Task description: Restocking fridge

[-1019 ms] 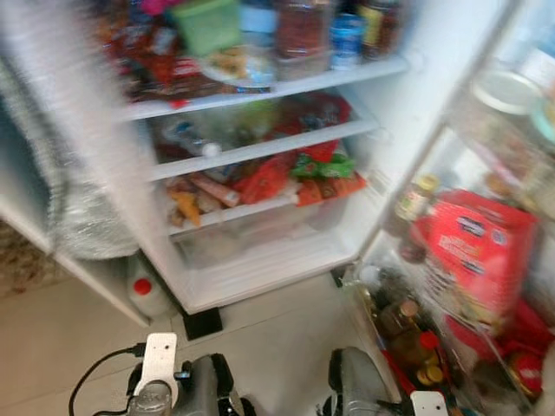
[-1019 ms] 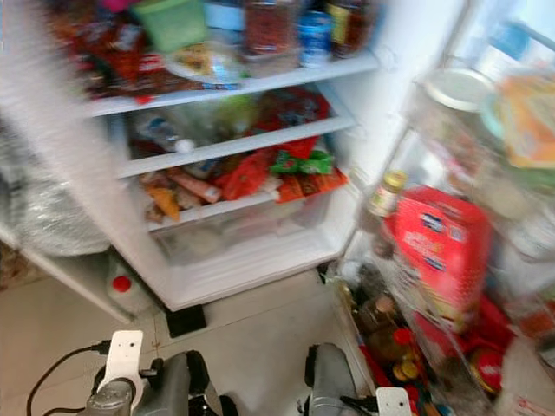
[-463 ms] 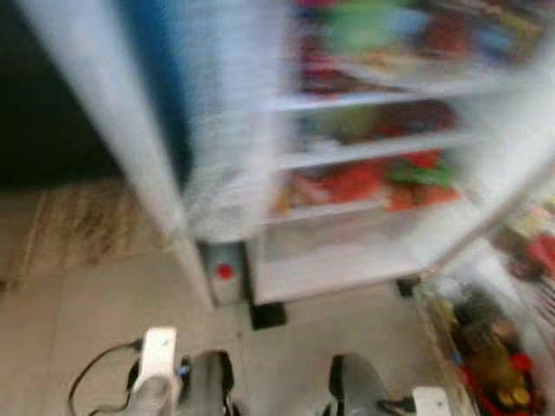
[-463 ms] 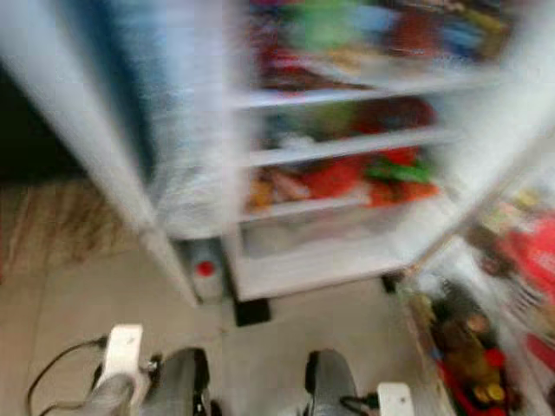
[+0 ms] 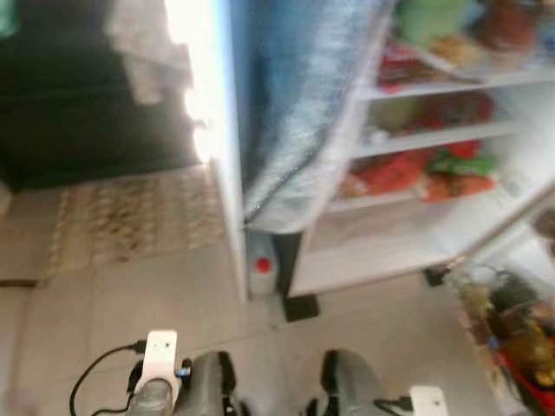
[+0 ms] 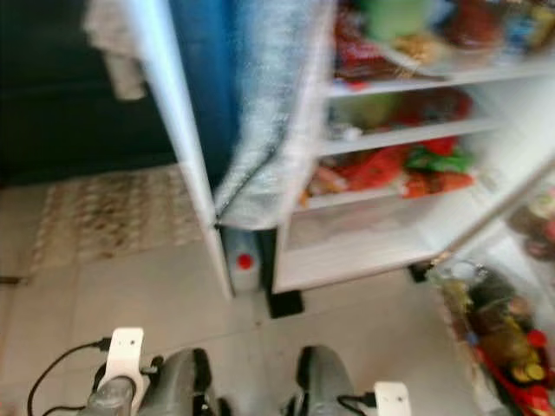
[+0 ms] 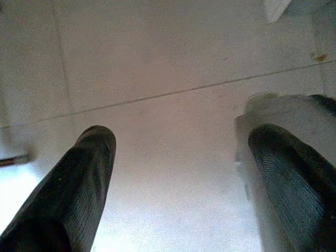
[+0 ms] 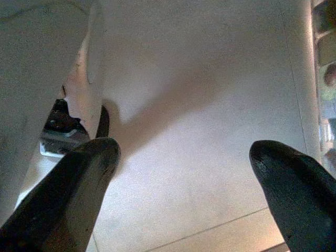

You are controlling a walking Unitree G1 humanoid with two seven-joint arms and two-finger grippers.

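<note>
Your left gripper (image 7: 173, 173) and right gripper (image 8: 184, 184) hang empty over the floor (image 5: 147, 295), fingers apart, ready for stock, while the open fridge (image 5: 416, 165) stands ahead to your right.

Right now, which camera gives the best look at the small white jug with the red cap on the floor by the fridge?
The left eye view: the white jug with the red cap stands on the floor at the fridge's foot, blurred. The right eye view shows it likewise. The wrist views look at floor tiles.
</note>
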